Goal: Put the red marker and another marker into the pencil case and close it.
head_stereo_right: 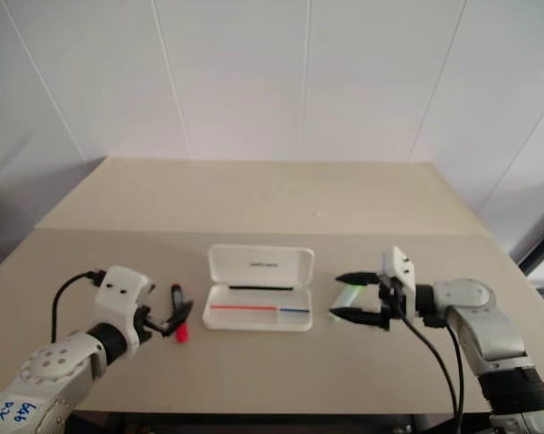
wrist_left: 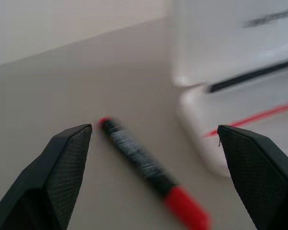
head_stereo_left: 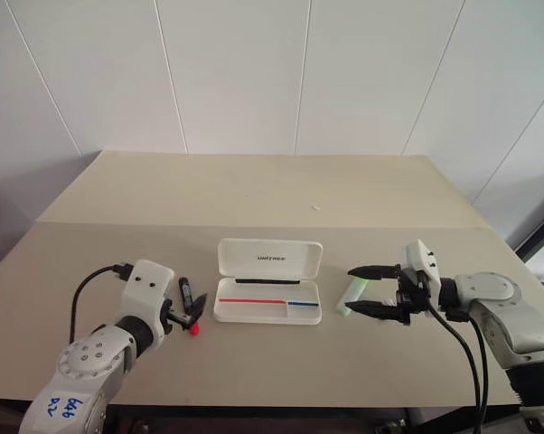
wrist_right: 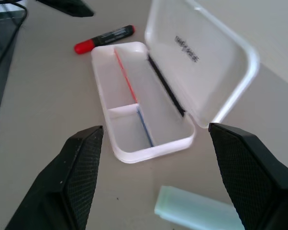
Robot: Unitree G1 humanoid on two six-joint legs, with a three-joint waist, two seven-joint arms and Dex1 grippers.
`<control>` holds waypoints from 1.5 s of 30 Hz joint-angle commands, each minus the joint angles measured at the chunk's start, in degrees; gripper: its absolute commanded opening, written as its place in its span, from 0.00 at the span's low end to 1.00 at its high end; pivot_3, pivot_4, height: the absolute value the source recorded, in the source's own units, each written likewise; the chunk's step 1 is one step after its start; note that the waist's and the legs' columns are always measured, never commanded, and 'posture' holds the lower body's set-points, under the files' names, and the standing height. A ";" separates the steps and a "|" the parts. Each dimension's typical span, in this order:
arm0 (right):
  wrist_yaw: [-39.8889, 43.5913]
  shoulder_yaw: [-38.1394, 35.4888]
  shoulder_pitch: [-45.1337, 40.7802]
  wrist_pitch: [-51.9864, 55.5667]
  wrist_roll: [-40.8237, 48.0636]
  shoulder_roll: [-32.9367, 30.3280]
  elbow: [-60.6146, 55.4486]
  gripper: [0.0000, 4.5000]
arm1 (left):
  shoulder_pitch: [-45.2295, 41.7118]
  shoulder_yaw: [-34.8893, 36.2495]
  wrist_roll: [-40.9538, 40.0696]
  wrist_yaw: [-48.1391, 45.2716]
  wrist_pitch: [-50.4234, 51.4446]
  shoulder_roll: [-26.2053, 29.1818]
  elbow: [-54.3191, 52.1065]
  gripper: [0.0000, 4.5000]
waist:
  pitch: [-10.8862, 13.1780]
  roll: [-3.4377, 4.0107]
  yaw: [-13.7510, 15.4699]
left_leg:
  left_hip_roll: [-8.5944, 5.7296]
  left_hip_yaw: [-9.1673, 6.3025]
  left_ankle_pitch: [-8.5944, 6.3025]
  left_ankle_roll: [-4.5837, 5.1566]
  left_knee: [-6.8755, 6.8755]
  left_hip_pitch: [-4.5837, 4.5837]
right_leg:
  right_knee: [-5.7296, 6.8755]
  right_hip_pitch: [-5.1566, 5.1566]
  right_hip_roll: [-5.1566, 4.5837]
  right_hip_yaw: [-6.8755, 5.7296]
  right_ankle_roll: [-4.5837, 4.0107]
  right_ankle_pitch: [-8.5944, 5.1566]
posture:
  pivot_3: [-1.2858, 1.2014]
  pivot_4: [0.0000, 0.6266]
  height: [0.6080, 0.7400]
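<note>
Beige table [head_stereo_left: 254, 194], white wall behind: we see pencil case [head_stereo_left: 268, 294] open, empty; red marker [head_stereo_left: 190, 307] by our spread left gripper [head_stereo_left: 189, 316]; green highlighter [head_stereo_left: 351, 296] between spread right gripper [head_stereo_left: 362, 289] fingers, not gripped.

White and grey arms, black cables, textured black jaws, blue handwriting on left arm [head_stereo_left: 60, 406]
</note>
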 commanded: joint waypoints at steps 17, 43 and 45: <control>-0.32 -4.25 0.91 -1.32 2.37 2.44 -1.11 1.00 | 0.38 0.58 8.48 13.31 -4.71 -10.59 11.47 0.99 | -0.01 -0.01 -0.07 | -0.02 0.00 -0.04 -0.06 0.04 0.13 | -0.23 0.27 0.00 0.00 0.01 0.02 | 0.52 0.24 1.00; -5.41 -6.36 4.70 -0.70 2.44 2.18 -4.67 1.00 | -8.86 -1.82 7.14 12.91 -9.54 -12.95 23.10 0.99 | -0.01 -0.02 0.02 | -0.02 0.00 -0.07 -0.11 -0.02 0.09 | -0.56 0.39 -0.01 -0.01 0.16 0.12 | 0.52 0.24 1.00; -5.49 -6.36 4.74 -0.84 2.37 2.20 -4.55 1.00 | -9.69 -1.97 6.11 12.46 -6.44 -13.79 24.32 0.99 | -0.01 -0.02 0.03 | -0.02 0.00 -0.08 -0.10 -0.02 0.09 | -0.56 0.39 -0.01 0.00 0.18 0.13 | 0.52 0.24 1.00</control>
